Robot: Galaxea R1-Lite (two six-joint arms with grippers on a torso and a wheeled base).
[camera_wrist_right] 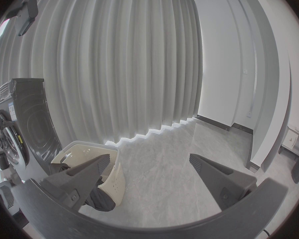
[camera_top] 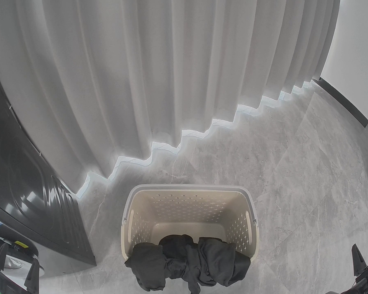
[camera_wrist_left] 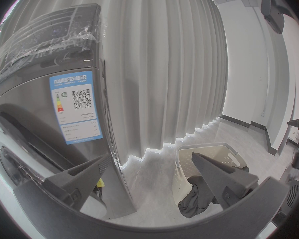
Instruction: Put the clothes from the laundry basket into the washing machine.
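Note:
The beige laundry basket stands on the floor straight ahead. Dark clothes lie bunched in it and hang over its near rim. The dark grey washing machine stands to the left of the basket. My left gripper is open and holds nothing, low at the left in front of the machine. In the left wrist view the left gripper frames the washing machine, the basket and the clothes. My right gripper is open over bare floor, right of the basket.
A grey pleated curtain hangs down to the floor behind the basket and the machine. Grey marble floor stretches open to the right. A white wall with a dark skirting closes the far right.

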